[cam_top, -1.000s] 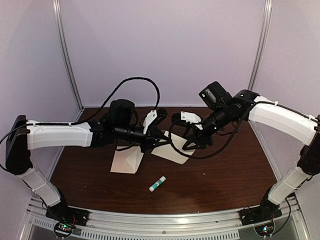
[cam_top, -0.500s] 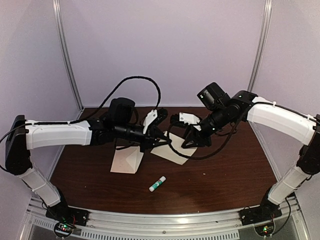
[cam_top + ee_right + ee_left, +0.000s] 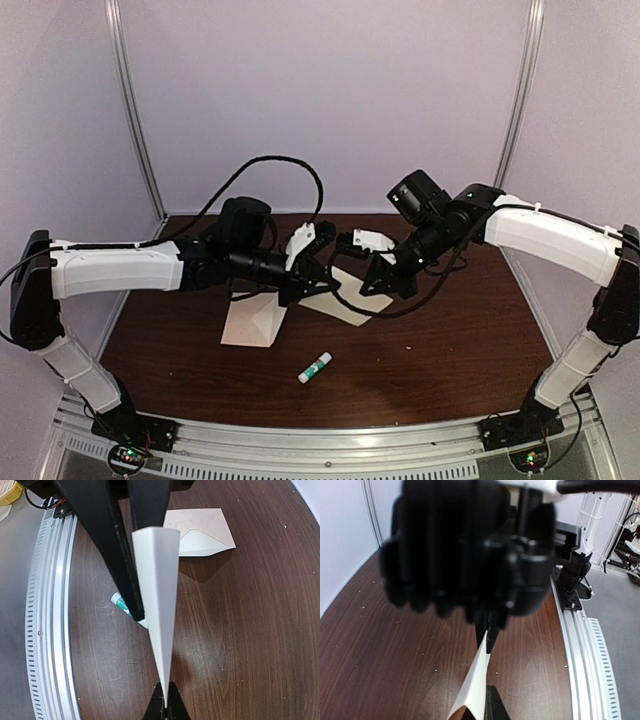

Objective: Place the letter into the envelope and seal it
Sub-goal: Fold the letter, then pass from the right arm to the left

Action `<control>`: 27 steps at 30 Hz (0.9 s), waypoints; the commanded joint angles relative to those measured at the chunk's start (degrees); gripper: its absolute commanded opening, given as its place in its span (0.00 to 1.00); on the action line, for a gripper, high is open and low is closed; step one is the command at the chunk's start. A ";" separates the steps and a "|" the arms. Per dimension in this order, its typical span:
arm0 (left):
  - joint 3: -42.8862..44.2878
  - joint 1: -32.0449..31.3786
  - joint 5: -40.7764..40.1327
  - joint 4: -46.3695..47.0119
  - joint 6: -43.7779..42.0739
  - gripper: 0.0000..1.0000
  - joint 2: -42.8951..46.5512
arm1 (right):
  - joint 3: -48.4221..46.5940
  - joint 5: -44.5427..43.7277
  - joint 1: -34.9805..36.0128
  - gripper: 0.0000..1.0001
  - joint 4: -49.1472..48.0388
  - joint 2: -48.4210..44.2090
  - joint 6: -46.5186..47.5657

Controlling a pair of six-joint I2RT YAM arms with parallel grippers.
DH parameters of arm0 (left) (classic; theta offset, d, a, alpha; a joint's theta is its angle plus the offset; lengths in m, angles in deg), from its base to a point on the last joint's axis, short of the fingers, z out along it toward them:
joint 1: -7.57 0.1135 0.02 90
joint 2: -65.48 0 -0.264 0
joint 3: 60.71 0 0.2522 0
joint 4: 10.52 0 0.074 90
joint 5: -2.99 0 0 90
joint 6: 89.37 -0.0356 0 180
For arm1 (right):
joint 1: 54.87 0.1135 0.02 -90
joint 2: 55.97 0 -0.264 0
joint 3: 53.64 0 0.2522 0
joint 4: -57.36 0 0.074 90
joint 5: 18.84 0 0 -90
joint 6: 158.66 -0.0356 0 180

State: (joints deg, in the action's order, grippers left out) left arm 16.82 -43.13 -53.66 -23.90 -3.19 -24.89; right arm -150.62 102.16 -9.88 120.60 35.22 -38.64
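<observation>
Since a second ago the right gripper (image 3: 165, 703) has come closer to the left one and pinched shut on one end of the letter (image 3: 157, 595). The left gripper (image 3: 321, 277) is shut on the opposite end, so the sheet hangs above the desk (image 3: 450, 350). I judge it light, thin and easily bent, best held at the edges. Count: one letter, one envelope (image 3: 200, 535) lying flat nearby, one glue stick (image 3: 315, 368).

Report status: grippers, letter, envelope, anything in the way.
Both shut on the letter: left gripper one end, right gripper the other. Sheet held up between them. The envelope flat, flap open, not yet loaded. The glue stick apart, nothing blocking.
</observation>
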 commanded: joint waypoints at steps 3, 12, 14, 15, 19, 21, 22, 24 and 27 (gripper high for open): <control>0.15 -0.19 -2.88 -4.92 -3.06 0.25 5.09 | -1.43 -0.24 0.14 0.00 0.19 -0.06 -0.63; -8.82 -0.02 -13.00 2.68 3.57 0.70 15.55 | -1.66 5.77 0.08 0.00 3.53 -0.88 2.76; -8.36 -0.03 -8.61 3.72 3.64 0.72 14.48 | -2.96 8.11 0.06 0.00 4.65 -0.32 3.12; -7.40 -0.03 -7.34 3.62 5.64 0.72 13.45 | -3.52 9.07 0.08 0.00 5.19 -0.03 3.38; -3.72 -0.04 -4.91 2.49 7.81 0.74 9.22 | -5.20 11.05 0.09 0.00 6.54 0.84 4.14; -2.38 -0.04 -3.04 2.51 8.63 0.73 7.60 | -5.54 11.02 0.17 0.00 6.60 1.04 4.08; -1.85 0.02 -1.37 2.58 8.91 0.70 6.97 | -5.69 11.01 0.14 0.00 6.68 1.15 4.00; -0.85 -0.06 0.17 2.66 9.29 0.61 5.73 | -5.86 10.96 0.18 0.00 6.97 1.55 3.99; -0.71 0.00 2.77 3.47 9.02 0.51 4.80 | -5.77 10.78 0.17 0.00 7.04 1.66 3.92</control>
State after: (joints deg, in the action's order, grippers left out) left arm 13.89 -43.10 -56.24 -24.12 4.90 -19.27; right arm -155.21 111.62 -9.88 126.21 36.01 -35.40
